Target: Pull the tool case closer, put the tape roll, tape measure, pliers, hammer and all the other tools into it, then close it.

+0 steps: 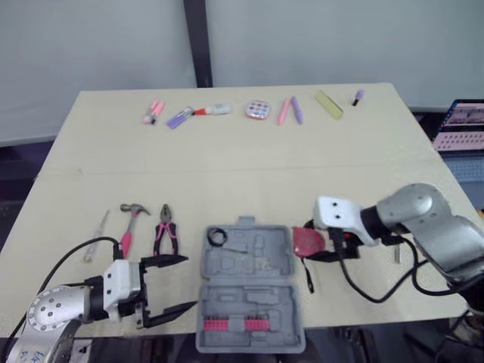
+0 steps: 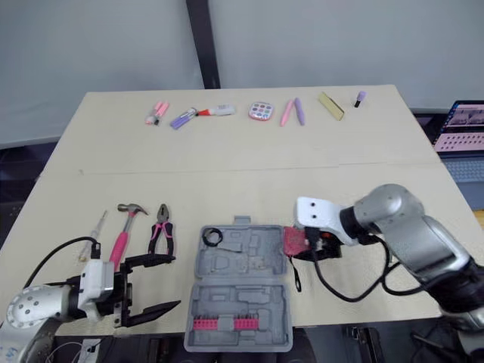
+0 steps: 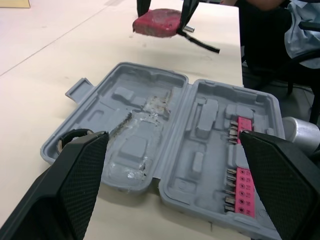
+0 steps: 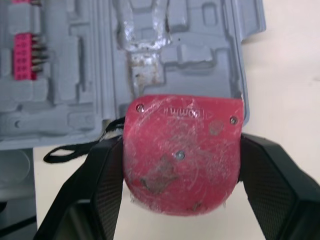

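the tool case (image 1: 249, 295) lies open at the near edge of the table (image 1: 227, 166), lid half away from the robot and a pink bit strip (image 1: 234, 324) in its near half. at the case's 9 o'clock the left pincer (image 1: 190, 282) hangs spread wide with nothing between its fingers. at the case's 2 o'clock the right pincer (image 4: 180, 145) is clamped on the red tape measure (image 1: 306, 240), a finger on each flank, its black strap dangling. it seems well clear of the table, beside the case's rim.

the case looks near enough, and a black ring, probably the tape roll (image 1: 217, 237), sits in its 11 o'clock corner, so the step in hand is likely stowing the tape measure. the next move calls for carrying it toward 9 o'clock over a moulded recess, lowering it, then letting go.

the pliers (image 1: 165, 229), hammer (image 1: 130, 223) and a screwdriver (image 1: 96, 234) wait on the table at the case's 10 o'clock.

the table is pale and matt. pens and markers (image 1: 189, 115) line its 12 o'clock edge. beyond are a grey wall (image 1: 91, 53) and a dark post (image 1: 198, 41), with a laptop (image 1: 461, 125) at 2 o'clock.
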### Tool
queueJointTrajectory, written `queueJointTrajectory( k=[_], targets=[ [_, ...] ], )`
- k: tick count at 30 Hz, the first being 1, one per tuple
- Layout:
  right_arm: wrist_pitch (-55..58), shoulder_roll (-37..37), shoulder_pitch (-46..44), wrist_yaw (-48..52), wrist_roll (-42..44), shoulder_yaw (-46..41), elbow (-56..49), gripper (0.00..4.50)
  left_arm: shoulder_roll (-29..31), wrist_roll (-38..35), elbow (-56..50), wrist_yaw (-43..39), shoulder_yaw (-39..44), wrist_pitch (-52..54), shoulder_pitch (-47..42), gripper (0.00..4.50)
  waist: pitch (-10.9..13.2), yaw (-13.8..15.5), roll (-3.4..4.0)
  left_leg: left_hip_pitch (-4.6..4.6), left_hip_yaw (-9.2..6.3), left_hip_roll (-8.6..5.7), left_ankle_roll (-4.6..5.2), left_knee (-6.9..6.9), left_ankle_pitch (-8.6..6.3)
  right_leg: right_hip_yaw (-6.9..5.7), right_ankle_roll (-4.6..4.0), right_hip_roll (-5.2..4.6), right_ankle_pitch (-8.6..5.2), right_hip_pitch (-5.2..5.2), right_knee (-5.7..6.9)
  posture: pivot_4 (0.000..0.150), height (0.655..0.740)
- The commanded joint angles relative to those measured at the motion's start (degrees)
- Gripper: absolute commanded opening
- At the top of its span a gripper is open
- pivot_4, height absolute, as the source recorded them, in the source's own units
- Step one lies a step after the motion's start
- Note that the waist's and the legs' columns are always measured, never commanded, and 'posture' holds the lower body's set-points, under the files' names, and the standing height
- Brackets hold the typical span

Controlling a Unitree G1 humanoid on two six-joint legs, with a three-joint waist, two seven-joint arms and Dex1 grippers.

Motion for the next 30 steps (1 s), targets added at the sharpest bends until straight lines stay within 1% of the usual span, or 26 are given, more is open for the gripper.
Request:
queueJointTrajectory(
  k=[1,3,6,14,20,30],
  targets=[
    [8.0,2.18,-7.08,-1.23,-2.9,6.15,-2.24,2.89,0.18,-1.31,-0.69,-0.03,1.4,0.19,0.1,4.5,0.0,-0.1,0.0,-0.01,0.0,0.0,0.0,-0.01,0.0,0.0,0.0,0.0,0.0,-0.03,0.01,0.15,0.74],
    [12.7,2.71,-11.53,0.3,-3.5,11.37,-2.65,2.89,0.16,-1.14,-0.56,-0.01,1.57,0.29,0.2,4.5,0.01,-0.24,0.02,-0.03,0.0,0.0,-0.01,-0.02,0.01,0.0,-0.02,0.0,-0.01,-0.07,0.05,0.15,0.74],
    [15.12,4.49,-15.78,-0.4,-4.72,16.2,-2.01,2.89,-0.1,-0.77,-0.17,0.32,1.83,0.44,0.25,4.5,0.01,-0.48,0.02,-0.04,0.01,0.0,-0.01,-0.03,0.01,0.0,-0.03,0.0,-0.02,-0.12,0.09,0.15,0.74],
    [14.36,9.49,-21.52,-1.96,-8.94,25.03,2.37,2.89,-0.35,0.6,0.21,1.32,2.07,0.07,0.68,4.5,0.01,-1.37,0.02,-0.03,0.0,0.0,-0.01,-0.04,0.01,-0.03,-0.04,-0.01,-0.02,-0.15,0.22,0.15,0.74],
    [13.39,13.12,-23.53,-3.15,-12.22,29.37,6.24,2.89,-0.54,1.05,-0.41,2.17,1.98,0.3,1.03,4.5,0.01,-1.52,0.02,-0.04,0.02,0.0,-0.02,-0.11,0.01,-0.03,-0.05,-0.01,-0.02,-0.23,0.3,0.15,0.74],
    [9.61,16.97,-24.48,-3.56,-16.18,31.81,11.75,2.89,-1.05,1.33,-1.24,3.19,1.6,0.24,1.7,4.5,0.01,-1.58,0.02,-0.04,0.04,0.0,-0.03,-0.1,0.02,-0.04,-0.05,-0.02,-0.03,-0.26,0.3,0.15,0.74]
  ],
)
